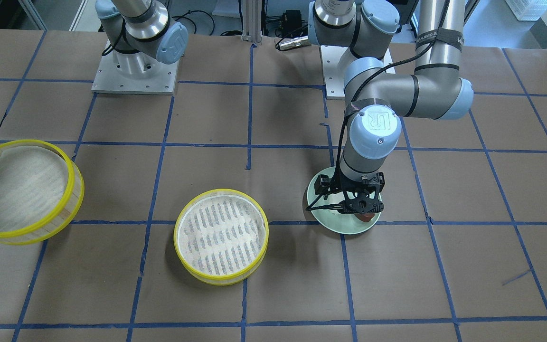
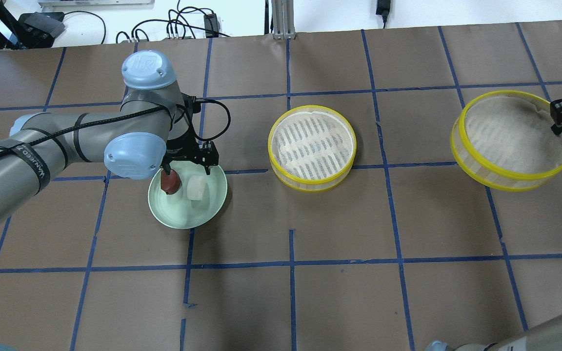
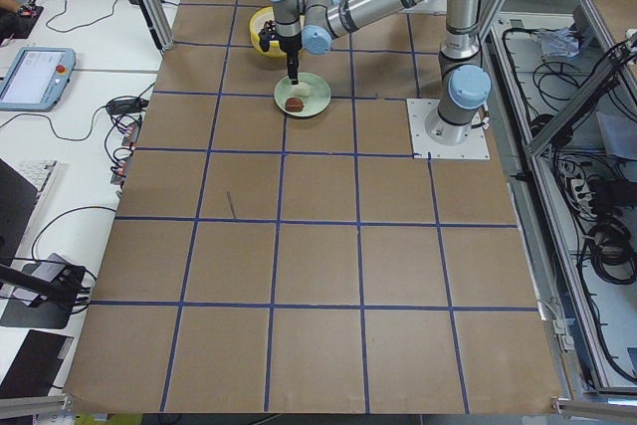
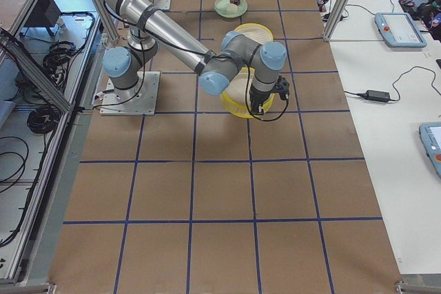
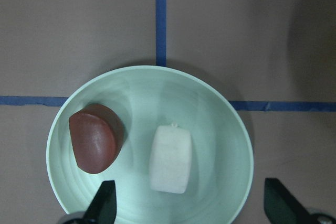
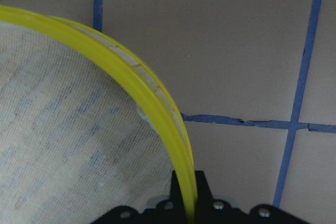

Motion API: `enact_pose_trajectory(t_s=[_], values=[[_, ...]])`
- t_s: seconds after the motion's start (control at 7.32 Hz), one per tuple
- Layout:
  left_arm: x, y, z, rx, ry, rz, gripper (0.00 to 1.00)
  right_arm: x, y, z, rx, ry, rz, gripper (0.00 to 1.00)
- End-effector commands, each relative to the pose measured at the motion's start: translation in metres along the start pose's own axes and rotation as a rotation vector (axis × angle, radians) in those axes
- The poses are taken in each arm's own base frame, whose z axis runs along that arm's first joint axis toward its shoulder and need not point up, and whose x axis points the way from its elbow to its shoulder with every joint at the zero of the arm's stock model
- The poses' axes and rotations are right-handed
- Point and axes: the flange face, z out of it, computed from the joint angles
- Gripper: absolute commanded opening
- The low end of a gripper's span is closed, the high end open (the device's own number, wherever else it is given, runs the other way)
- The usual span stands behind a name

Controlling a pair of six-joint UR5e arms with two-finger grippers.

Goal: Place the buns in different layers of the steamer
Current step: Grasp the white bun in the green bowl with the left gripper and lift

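The reddish-brown bun [image 5: 97, 138] and the white bun [image 5: 170, 158] lie side by side on the pale green plate [image 5: 210, 108]. My left gripper [image 2: 187, 170] hangs open just above the plate, its fingertips [image 5: 105, 203] spread wider than the white bun and holding nothing. One yellow-rimmed steamer layer [image 2: 281, 165] sits flat and empty at the table's middle. My right gripper [image 2: 561, 119] is shut on the rim of the second steamer layer [image 2: 486, 168], which is tilted and empty. The wrist view shows the yellow rim [image 6: 142, 82] clamped between the jaws.
The brown table is marked with a blue tape grid [image 2: 291, 263]. The two arm bases [image 1: 133, 71] stand at the robot's side of the table. The plate also shows in the front view [image 1: 321, 209], left of the middle layer in the overhead view.
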Motion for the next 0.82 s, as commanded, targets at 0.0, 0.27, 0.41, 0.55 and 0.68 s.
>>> enact_pose_trajectory(t_s=[0.0,0.27,0.41,0.55,0.68], values=[[0.001,-0.002,0.005,-0.003,0.006,0.001,0.95,0.002,0.001,0.002,0.005,0.016,-0.002,0.08],[0.004,-0.011,0.026,-0.009,0.006,0.003,0.95,0.001,0.002,0.001,-0.002,0.015,0.005,0.08],[0.004,-0.009,0.028,-0.014,0.004,0.004,0.89,0.0,0.002,0.005,-0.005,0.003,0.015,0.08],[0.005,-0.003,0.038,-0.033,0.002,0.002,0.73,-0.002,0.001,0.008,-0.002,-0.008,0.033,0.08],[0.006,0.002,0.045,-0.041,0.012,-0.011,0.53,-0.005,-0.005,0.021,-0.021,-0.022,0.061,0.08]])
